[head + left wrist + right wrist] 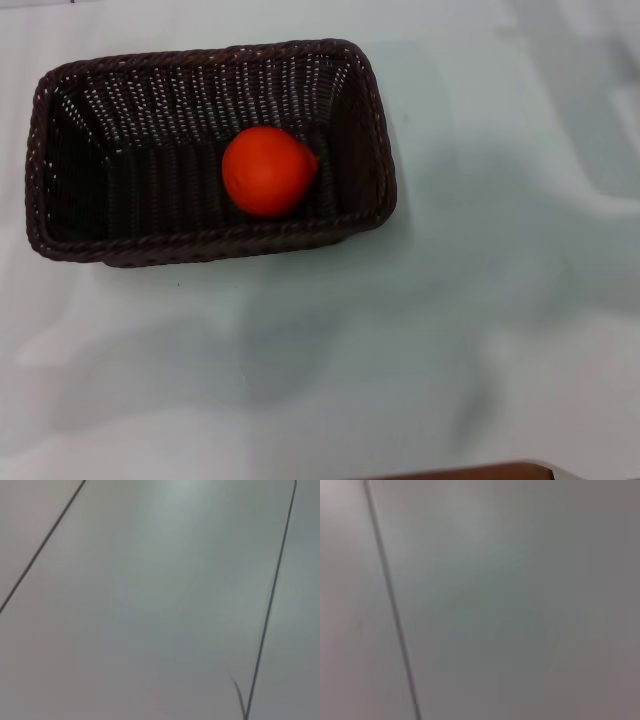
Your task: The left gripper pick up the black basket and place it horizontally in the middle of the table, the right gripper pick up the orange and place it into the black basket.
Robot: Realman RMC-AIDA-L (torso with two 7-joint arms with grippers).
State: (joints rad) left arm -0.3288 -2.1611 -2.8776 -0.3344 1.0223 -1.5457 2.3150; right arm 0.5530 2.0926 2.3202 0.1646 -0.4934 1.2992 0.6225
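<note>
Orange [267, 171] sits inside the black basket [60, 150], resting on the woven floor toward the basket's right half, touching no wall as far as the head view shows. The basket lies with its long side running left to right on the table [450, 330], placed toward the far left part of what the head camera sees rather than dead centre. Neither the left gripper nor the right gripper appears in any view; both wrist cameras show only a plain pale surface crossed by thin dark lines, so I cannot tell how far either claw is open, but both hold nothing, and the fruit and basket both lie free of any grip. Judged from this, both placements look done. What could still go wrong is small: the fruit is rounded and slightly pear-shaped, so a knock to the basket from a passing arm could set it rolling along the floor, though the sloped sides should keep it in. If the basket's place is judged too far left, shifting it would risk tilting it and tumbling the fruit against a wall. Counted: one orange, one black basket, one table, and no gripper in sight. A brown edge [470, 472] shows at the near border of the head view.
</note>
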